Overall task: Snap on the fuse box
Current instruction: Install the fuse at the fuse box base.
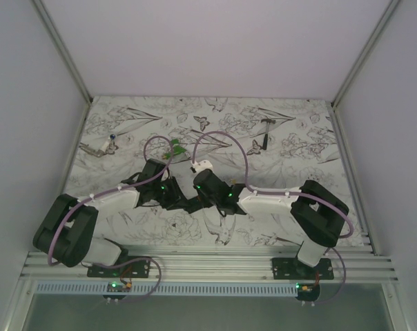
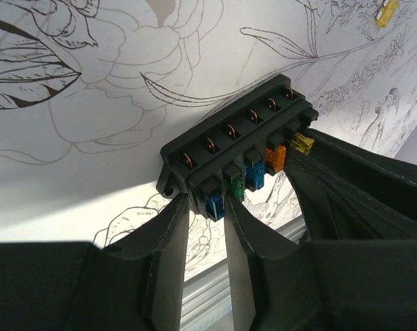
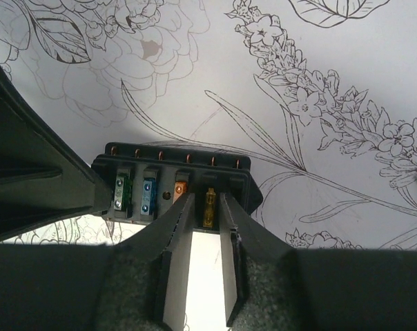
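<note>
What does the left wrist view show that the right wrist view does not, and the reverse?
Only left wrist: the end blue fuse of the fuse box, between the fingers of the left gripper. Only right wrist: the gap between the fingers of the right gripper, the yellow fuse in it. Both: the fuse box, green fuse, flower-printed table.

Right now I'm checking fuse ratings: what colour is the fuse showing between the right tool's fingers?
Yellow; the fuse shows best in the right wrist view.
</note>
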`<state>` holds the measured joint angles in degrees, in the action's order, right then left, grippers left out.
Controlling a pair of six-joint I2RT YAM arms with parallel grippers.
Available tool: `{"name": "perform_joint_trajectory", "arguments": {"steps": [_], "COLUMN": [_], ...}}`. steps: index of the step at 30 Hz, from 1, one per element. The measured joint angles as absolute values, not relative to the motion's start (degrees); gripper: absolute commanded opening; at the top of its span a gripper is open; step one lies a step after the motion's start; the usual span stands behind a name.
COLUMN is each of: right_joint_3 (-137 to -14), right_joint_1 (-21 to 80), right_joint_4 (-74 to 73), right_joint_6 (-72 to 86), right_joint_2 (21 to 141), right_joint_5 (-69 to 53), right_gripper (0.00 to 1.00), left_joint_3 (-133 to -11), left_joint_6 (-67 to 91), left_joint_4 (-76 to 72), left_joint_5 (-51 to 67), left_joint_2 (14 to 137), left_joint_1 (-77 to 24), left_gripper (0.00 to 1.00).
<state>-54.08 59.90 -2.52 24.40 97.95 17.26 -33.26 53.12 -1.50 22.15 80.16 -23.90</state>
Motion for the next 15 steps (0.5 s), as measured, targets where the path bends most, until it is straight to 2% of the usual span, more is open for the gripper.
{"name": "perform_joint_trajectory", "arguments": {"steps": [7, 15], "right_joint_3": [-54.52, -55.11], "right_joint_1": [59.90, 59.90], "right_joint_4": [-3.62, -5.02], "right_joint_6": [24.40, 24.21], "right_joint_2": [97.95, 97.62], "right_joint_5": [17.30, 17.39], "right_gripper": [0.35, 0.32], "left_joint_3": [-33.26, -33.26], "left_joint_6": [53.10, 53.10], "left_joint_4": [-1.32, -1.26], "left_joint_5": [22.13, 22.13], "left_joint_2": [80.16, 80.16], "left_joint_1": [-23.90, -23.90], "left_gripper": [0.29, 0.29]}}
